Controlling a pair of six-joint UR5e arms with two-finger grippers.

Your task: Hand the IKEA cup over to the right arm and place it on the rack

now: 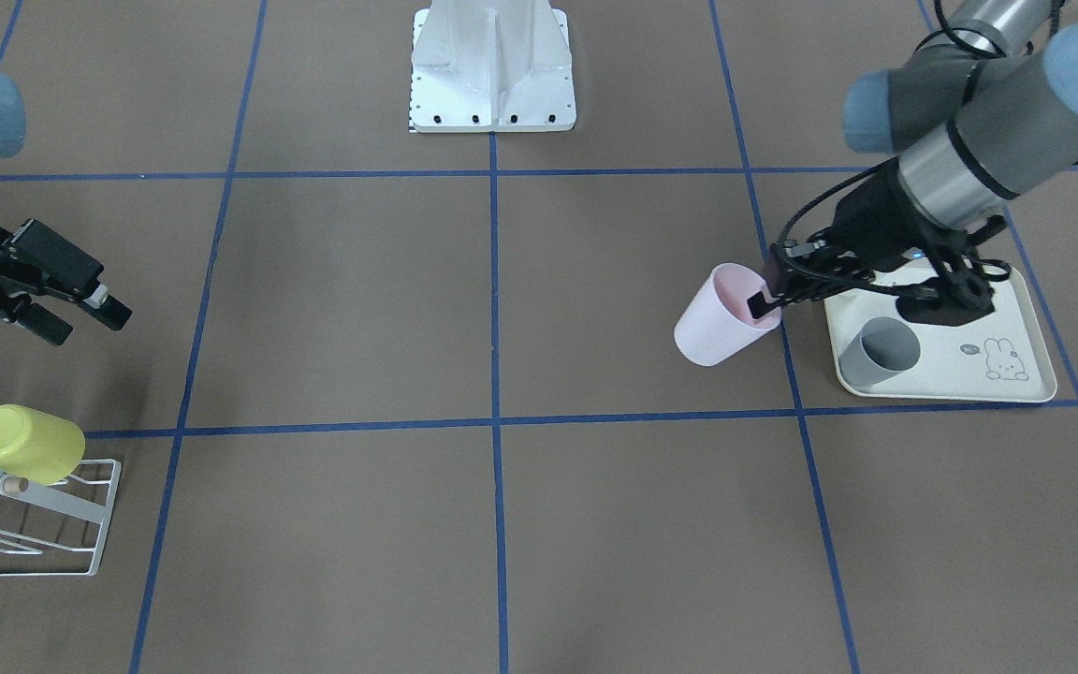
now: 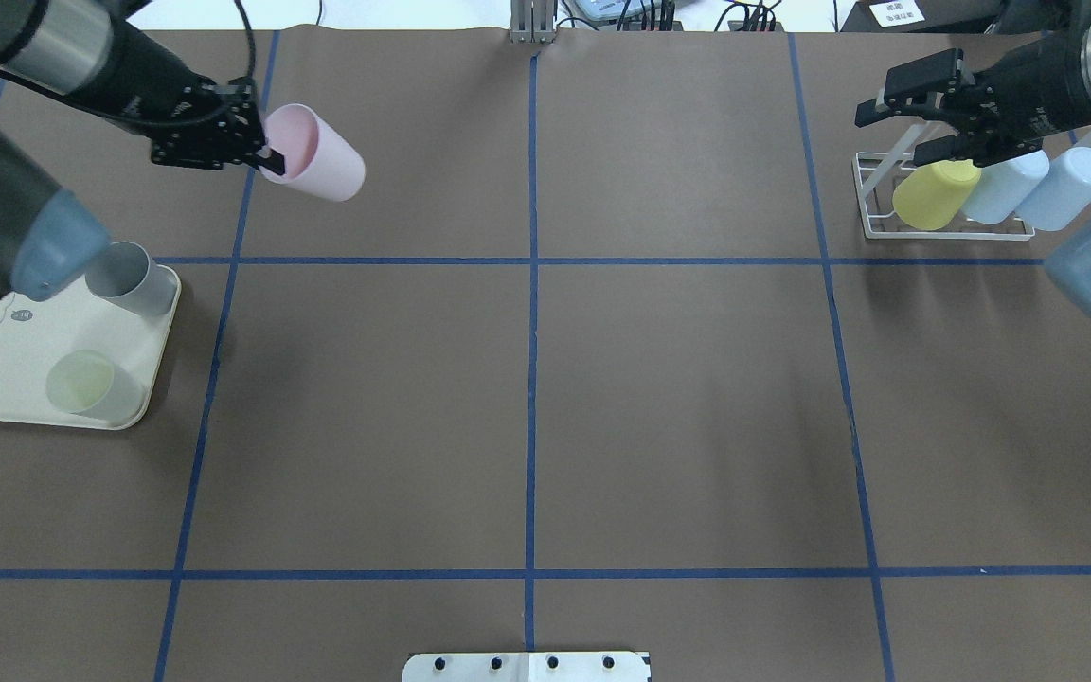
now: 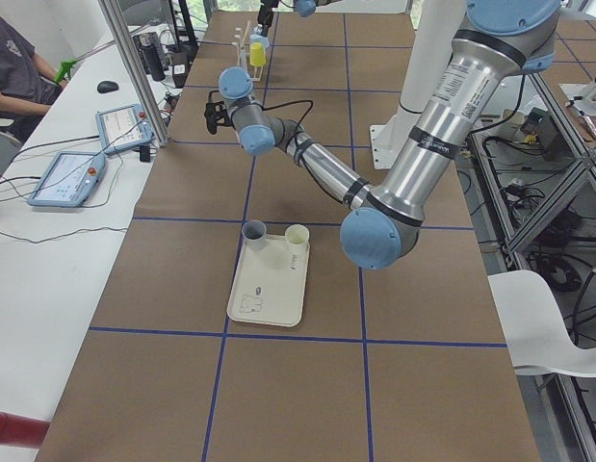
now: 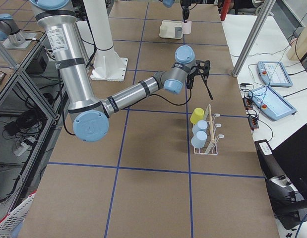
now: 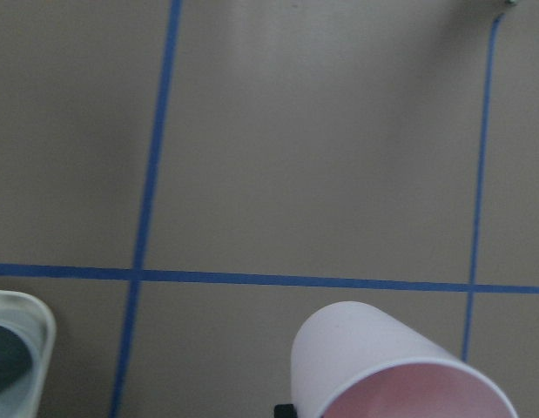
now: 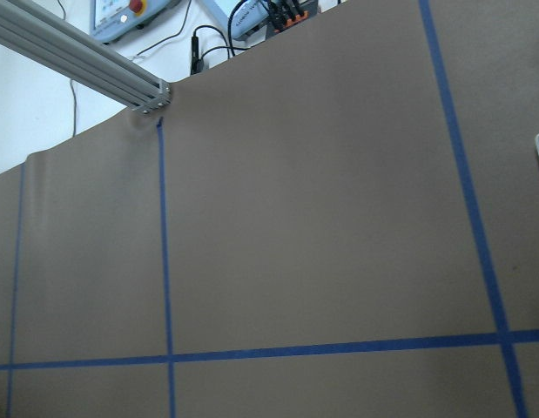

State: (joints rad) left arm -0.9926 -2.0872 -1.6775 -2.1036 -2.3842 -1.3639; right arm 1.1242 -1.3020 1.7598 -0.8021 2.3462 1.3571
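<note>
The IKEA cup is the pink cup [image 2: 318,154], held tilted above the table just off the tray's far side. My left gripper [image 2: 266,156] is shut on its rim, one finger inside the mouth and one outside. From across the table the pink cup [image 1: 724,316] points its base away from the left gripper [image 1: 764,301]. The left wrist view catches the pink cup [image 5: 382,366] low in the frame. My right gripper [image 2: 898,133] hangs open and empty over the white wire rack [image 2: 872,204], which carries a yellow cup [image 2: 934,194] and two pale blue cups [image 2: 1005,187].
A cream rabbit-print tray [image 1: 1016,374] holds a grey cup [image 1: 881,351] and a pale yellow cup [image 2: 91,384]. The robot's white base [image 1: 492,75] stands at the table's middle edge. A person [image 3: 18,67] sits at a side bench with pendants.
</note>
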